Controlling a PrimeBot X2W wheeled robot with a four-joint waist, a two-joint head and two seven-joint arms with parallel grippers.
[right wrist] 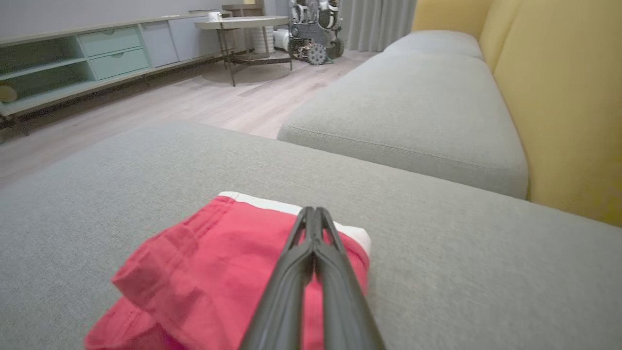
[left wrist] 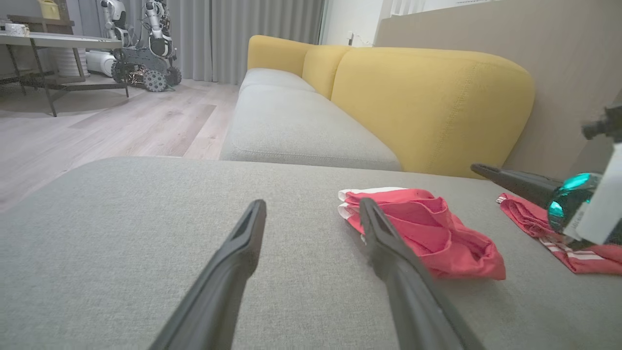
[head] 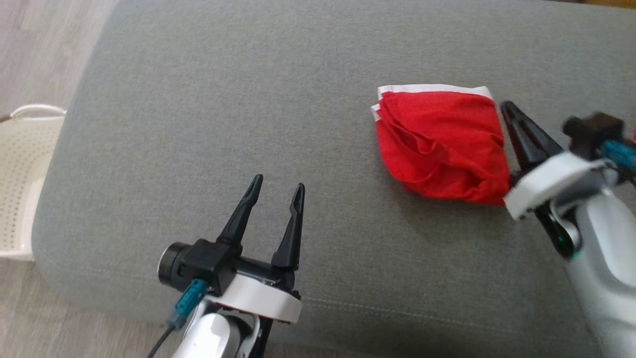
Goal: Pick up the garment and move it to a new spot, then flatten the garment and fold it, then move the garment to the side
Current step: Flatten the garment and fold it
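Right gripper (head: pixel 507 107): clenched, both fingers pressed flat together, no cloth seen between them. In the head view it lies along the 3 o'clock edge of the garment (head: pixel 437 144), tips near the white-banded corner at 1 o'clock; contact with the cloth cannot be told. In its own wrist view the closed tips (right wrist: pixel 313 212) sit over the white band of the garment (right wrist: pixel 209 262), which spreads toward 7 o'clock below them. Left gripper (head: pixel 278 181): released, fingers spread wide, nothing between them, above bare cushion (head: pixel 198 124) at 6 o'clock in the head view. The garment sits at about 2 o'clock from it, well apart. In the left wrist view the spread fingers (left wrist: pixel 312 204) frame grey fabric, and the right-hand finger overlaps the near edge of the garment (left wrist: pixel 427 228). Garment: red, folded into a rumpled bundle, white band along the 12 o'clock edge, resting on the cushion. In the left wrist view a striped cloth (left wrist: pixel 534 223), also red, lies at 3 o'clock behind the right gripper (left wrist: pixel 476 168). Backrest (left wrist: pixel 427 97), yellow, at 12 o'clock. Basket (head: pixel 20 164), white and perforated, stands on the floor at 9 o'clock in the head view.
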